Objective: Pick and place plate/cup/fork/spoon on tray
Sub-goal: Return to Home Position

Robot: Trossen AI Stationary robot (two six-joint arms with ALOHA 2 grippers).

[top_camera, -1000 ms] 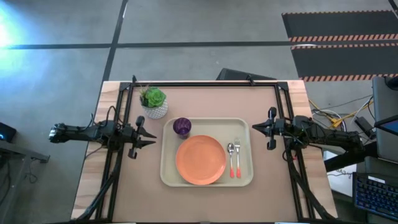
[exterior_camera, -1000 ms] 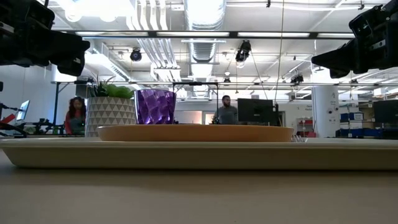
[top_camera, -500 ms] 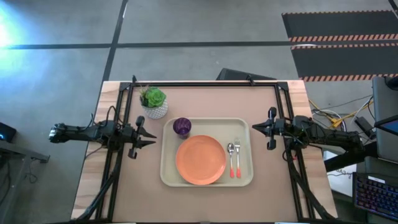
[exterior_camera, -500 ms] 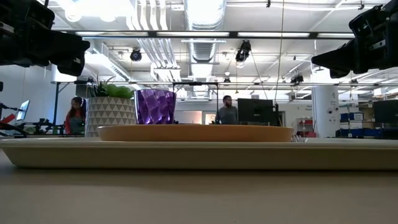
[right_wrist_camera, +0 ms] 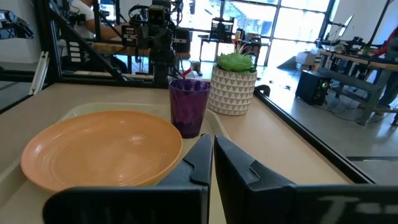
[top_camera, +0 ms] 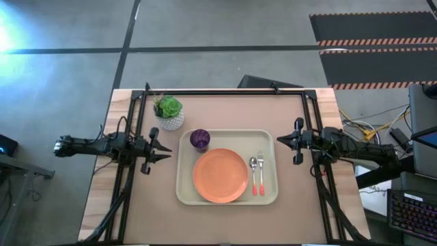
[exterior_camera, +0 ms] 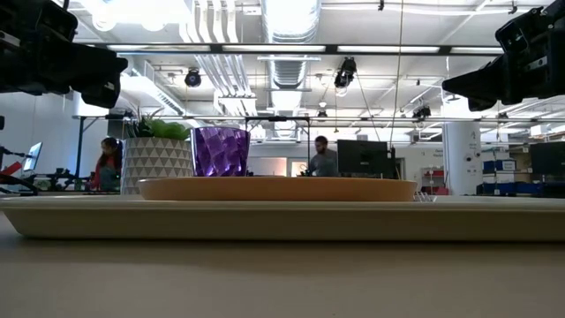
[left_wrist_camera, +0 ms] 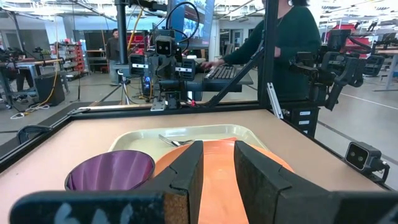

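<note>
The cream tray [top_camera: 184, 191] lies in the middle of the table. On it rest the orange plate [top_camera: 220, 175], the purple cup [top_camera: 199, 139] at its far left corner, and to the plate's right the spoon [top_camera: 253, 164] and the fork [top_camera: 260, 161], side by side with their orange-red handles toward the near edge. My left gripper [top_camera: 167, 156] hovers left of the tray, pointing at it, its fingers a little apart and empty [left_wrist_camera: 219, 149]. My right gripper [top_camera: 278, 141] hovers right of the tray, shut and empty [right_wrist_camera: 212, 142].
A white pot with a green plant [top_camera: 168, 113] stands on the table beyond the tray's far left corner. A black frame [top_camera: 225, 92] runs along the table's edges. People stand in the room behind the table [exterior_camera: 322, 159].
</note>
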